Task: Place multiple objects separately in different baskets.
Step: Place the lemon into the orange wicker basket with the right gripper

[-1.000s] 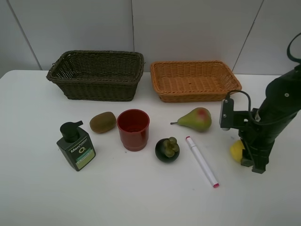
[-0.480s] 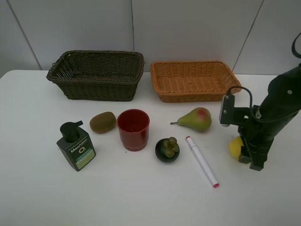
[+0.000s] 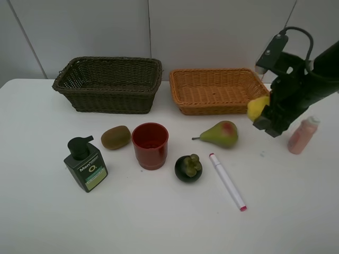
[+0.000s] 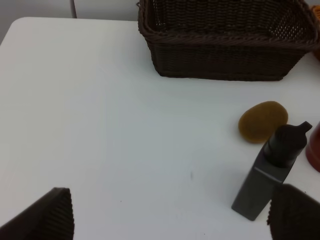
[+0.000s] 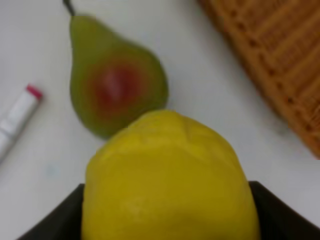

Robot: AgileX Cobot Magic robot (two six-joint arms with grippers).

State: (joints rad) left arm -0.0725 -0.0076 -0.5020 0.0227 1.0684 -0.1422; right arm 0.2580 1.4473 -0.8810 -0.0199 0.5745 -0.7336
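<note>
Your left claw (image 4: 172, 220) hung wide and empty over the surface (image 3: 159, 227) at the left, with the dark olive basket (image 3: 111, 100) beyond it showing nothing inside. Across the middle, the pump bottle (image 3: 86, 165), kiwi (image 3: 115, 137), red cup (image 3: 150, 145), mangosteen (image 3: 188, 168), pear (image 3: 221, 134) and marker (image 3: 228, 181) lay where they had been a second before.

The change was on the right. The yellow lemon (image 3: 258, 107) had been down on the surface. Your right claw (image 3: 263, 115) had lifted it clear and swung it to the near right corner of the orange-tan basket (image 3: 222, 108), uncovering a pink bottle (image 3: 303, 135) standing beyond. The claw was partly closed, gripping the lemon on two sides. That likely made it the first item in transit, with the release to come. Whether it had crossed the rim, the pictures did not settle.

The lemon stuck out of the claw leftward, toward the basket. It looked nearly round, so its long axis could not be told. The pear lay on its side, stem to the left.
</note>
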